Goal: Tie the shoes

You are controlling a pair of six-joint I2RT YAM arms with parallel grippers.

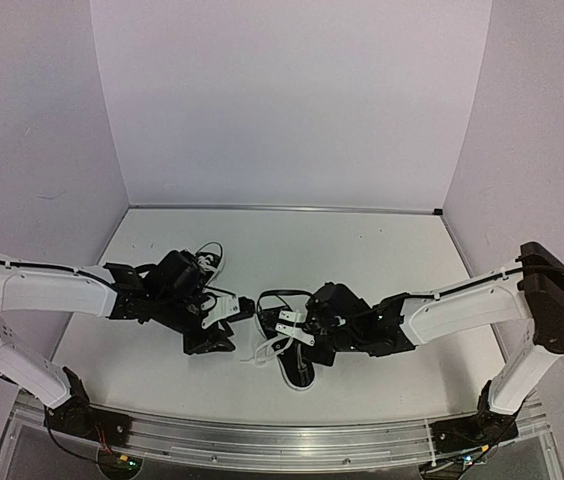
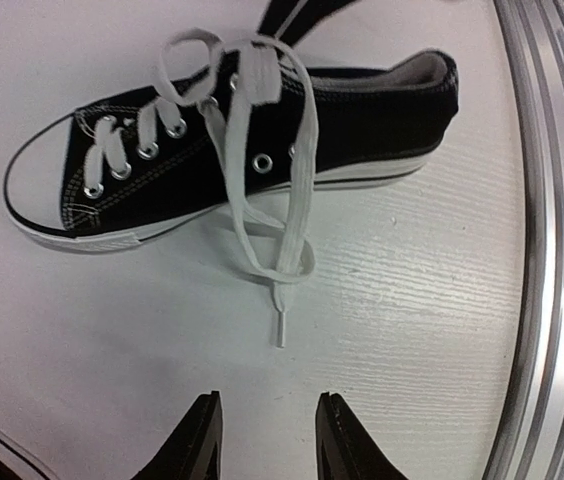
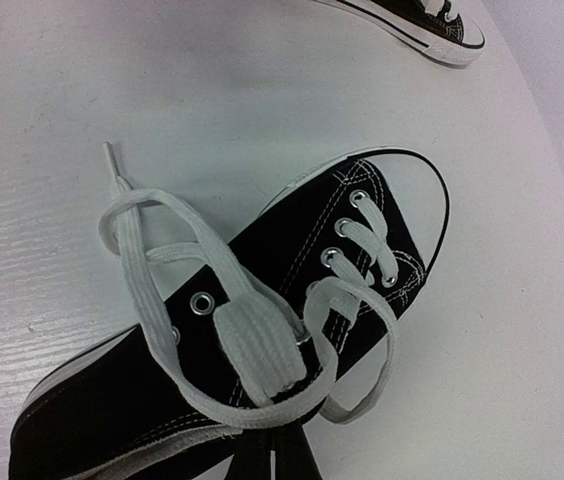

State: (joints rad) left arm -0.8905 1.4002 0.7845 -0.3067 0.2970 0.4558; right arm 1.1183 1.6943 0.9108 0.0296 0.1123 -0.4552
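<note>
- Working on one shoe (image 2: 362, 125), resting on the table (image 2: 412, 330) in front of both arms, within reach of either wrist.
- Pinching the lace (image 2: 297, 190) above the shoe's tongue with the right hand (image 3: 267, 455), shut tight. Hard to see the contact itself at the bottom edge of the right wrist view, but judged a grip from the wide strand rising off the shoe toward those fingers.
- Holding that strand up, by the look of it, to keep tension and leave the crossing open beside the shoe.
- Hovering the left hand (image 2: 267, 440) low over the table, out from the shoe's side, fingers part-way apart with nothing between them, lined up with the loose end.
- Leaving the lace tip (image 2: 282, 335) flat on the table near the shoe's sole, below a slack crossed loop, not yet a knot.
- Judging the step in hand as a reach for that loose end: calls for a low, centred approach and a close on the thin strand without dragging the shoe.
- Risk of pulling too hard against the right hand's hold and sliding or tipping the light shoe.
- Keeping the second shoe (image 3: 432, 25) well apart, beyond the shoe's toe, out of the way until its turn.
</note>
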